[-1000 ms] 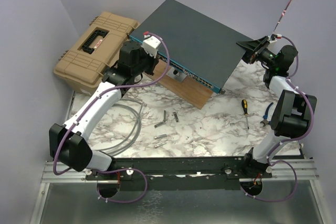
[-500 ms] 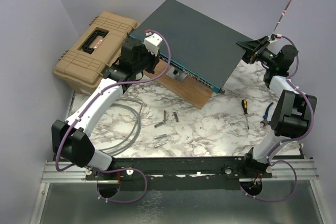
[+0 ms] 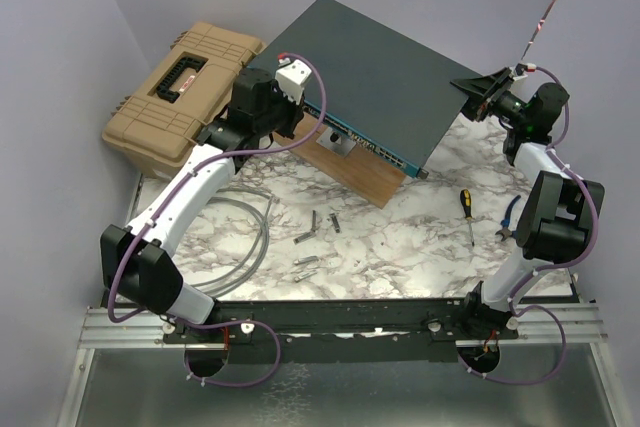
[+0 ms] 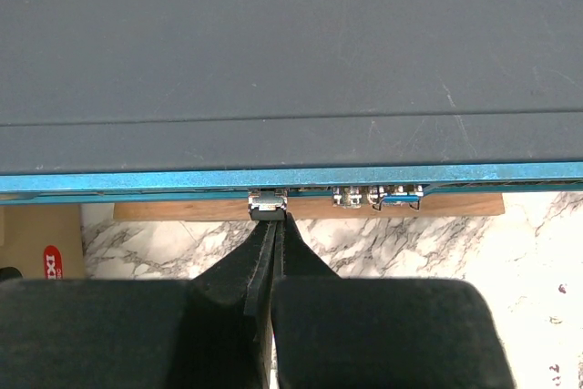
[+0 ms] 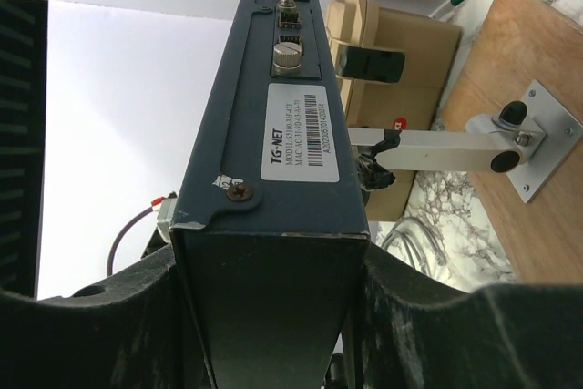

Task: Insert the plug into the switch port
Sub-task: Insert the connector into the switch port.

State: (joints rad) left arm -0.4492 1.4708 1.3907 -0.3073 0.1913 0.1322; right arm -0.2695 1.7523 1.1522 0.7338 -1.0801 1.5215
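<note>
Matt metal switch (image 3: 370, 67), wooden board (image 3: 345, 169), perhaps glossy marbled table (image 3: 400, 237).

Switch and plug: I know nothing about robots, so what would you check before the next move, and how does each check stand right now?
1. Left claw shut on the plug: ok.
2. Plug tip up against the blue face of the switch: ok.
3. Plug seated in a socket: cannot tell, since the sockets are hidden from above.
4. Right claw astride the switch's corner, steadying it: ok.
5. Grey cable lying loose, not snagged: cannot tell.
</note>
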